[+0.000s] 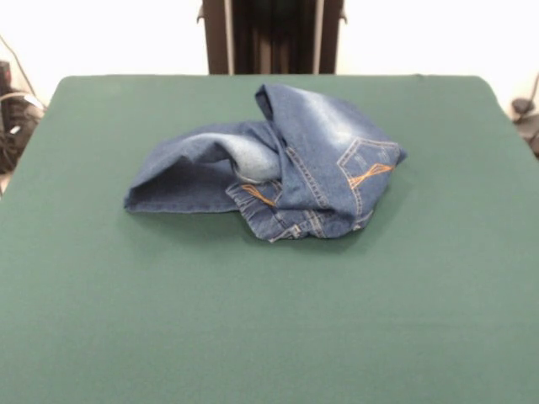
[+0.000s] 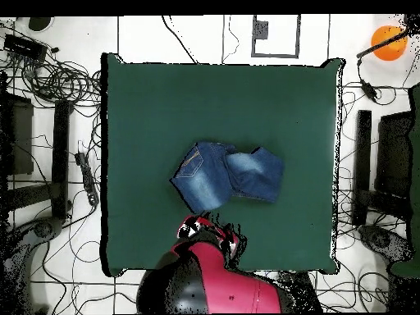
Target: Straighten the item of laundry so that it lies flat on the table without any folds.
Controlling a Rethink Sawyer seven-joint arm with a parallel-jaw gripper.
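The blue denim jeans (image 1: 278, 164) lie crumpled near the middle of the dark green table (image 1: 269, 320). They are folded over themselves, with one leg opening at the left and a back pocket with orange stitching at the right. In the overhead view the jeans (image 2: 228, 175) form a bunched patch a little below the centre of the table (image 2: 148, 107). The red and black arm (image 2: 209, 246) is drawn back over the table's bottom edge, apart from the jeans. I can make out the gripper only in the overhead view.
The robot's pedestal (image 1: 271, 38) stands behind the table's far edge. Cables (image 2: 57, 82) and dark stands (image 2: 61, 156) surround the table on the floor. An orange round object (image 2: 387, 41) sits off the top right corner.
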